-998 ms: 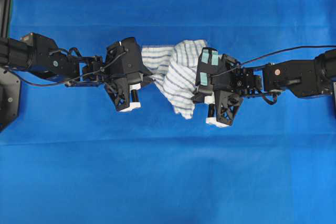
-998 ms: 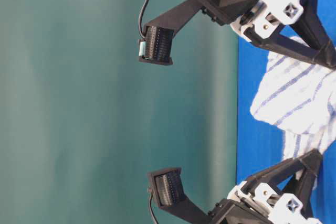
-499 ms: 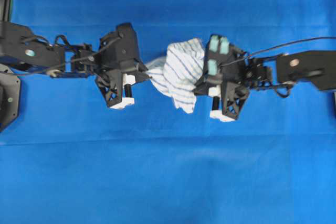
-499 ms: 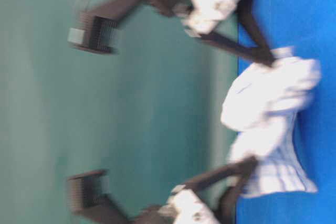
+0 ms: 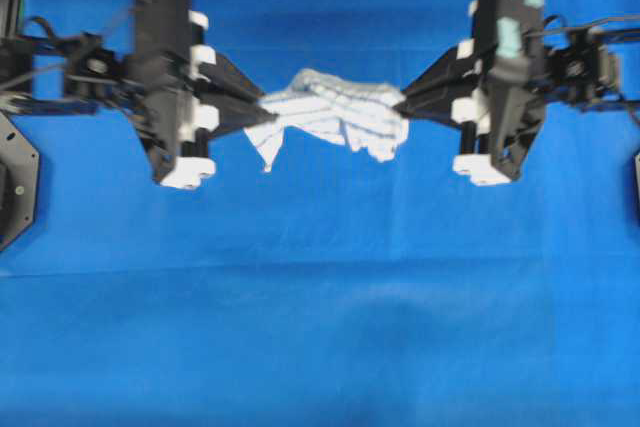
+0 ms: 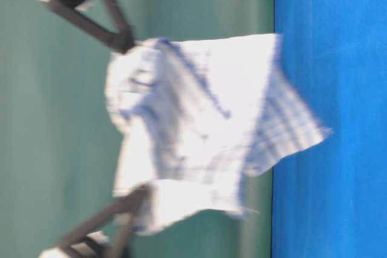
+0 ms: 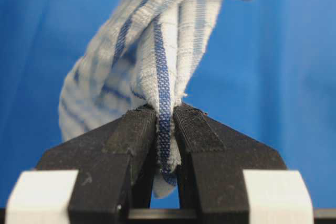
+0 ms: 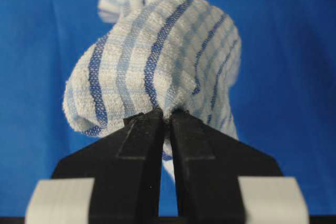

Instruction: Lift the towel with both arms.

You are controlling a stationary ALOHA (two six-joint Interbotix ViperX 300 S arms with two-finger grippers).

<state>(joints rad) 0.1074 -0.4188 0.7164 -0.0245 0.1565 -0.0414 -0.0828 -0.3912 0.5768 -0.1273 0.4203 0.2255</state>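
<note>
No legible markings. My left hand (image 7: 164, 129) pinches the towel (image 5: 335, 117) edge; my right hand (image 8: 168, 116) clamps its other end, over the blue cloth (image 5: 320, 327).

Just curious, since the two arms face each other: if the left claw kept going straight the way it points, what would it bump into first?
The towel it already pinches, bunching it up. Beyond that, probably the right claw opposite, though depth is unclear.

towel (image 5: 335, 117) strung between left gripper (image 5: 262, 107), right gripper (image 5: 402, 104)
</note>
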